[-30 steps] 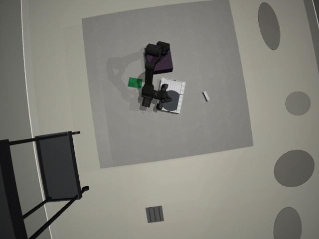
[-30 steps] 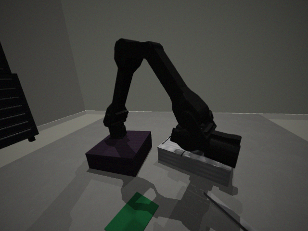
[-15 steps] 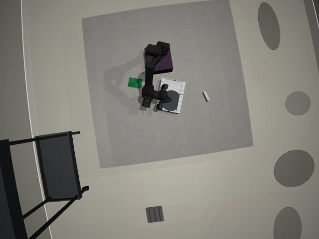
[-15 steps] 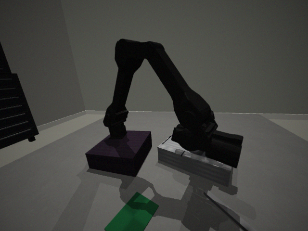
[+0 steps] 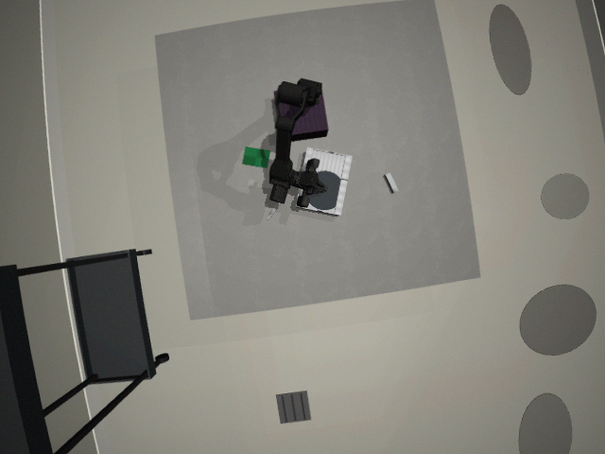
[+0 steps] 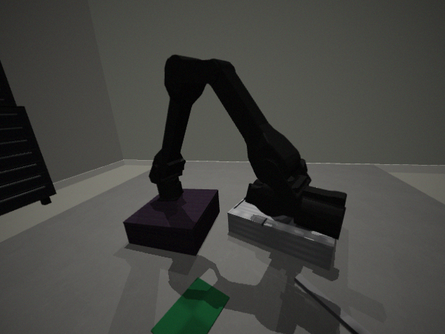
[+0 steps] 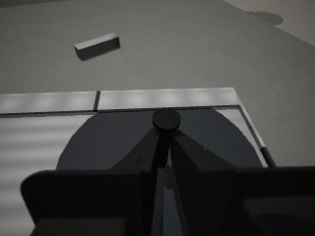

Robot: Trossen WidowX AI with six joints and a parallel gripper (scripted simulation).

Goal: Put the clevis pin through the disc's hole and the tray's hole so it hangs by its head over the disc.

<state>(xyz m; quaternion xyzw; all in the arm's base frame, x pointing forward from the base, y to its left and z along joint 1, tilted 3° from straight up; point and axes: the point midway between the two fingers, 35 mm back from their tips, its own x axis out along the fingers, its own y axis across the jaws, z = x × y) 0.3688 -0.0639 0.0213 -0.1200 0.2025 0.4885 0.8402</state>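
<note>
The steel tray point(image 5: 327, 157) point(image 6: 280, 239) point(image 7: 44, 143) stands on the table with the dark disc point(image 5: 328, 198) point(image 7: 89, 143) lying flat inside its rim. My gripper point(image 5: 324, 188) point(image 7: 163, 134) is shut on the clevis pin, over the disc. The pin's round head point(image 7: 166, 119) is up at the fingertips and a short length of shank point(image 7: 162, 154) shows below it in the wrist view. Whether the shank's lower end is in the disc's hole cannot be told; both holes are hidden. In the exterior view the arm hides the fingertips and the disc.
The arm's dark purple base block point(image 5: 310, 119) point(image 6: 172, 211) stands beside the tray. A green plate point(image 5: 255, 157) point(image 6: 194, 309) and a thin grey bar point(image 5: 271, 213) point(image 6: 325, 305) lie on the table on the arm's side. A small pale block point(image 5: 390, 183) point(image 7: 97, 47) lies beyond the tray.
</note>
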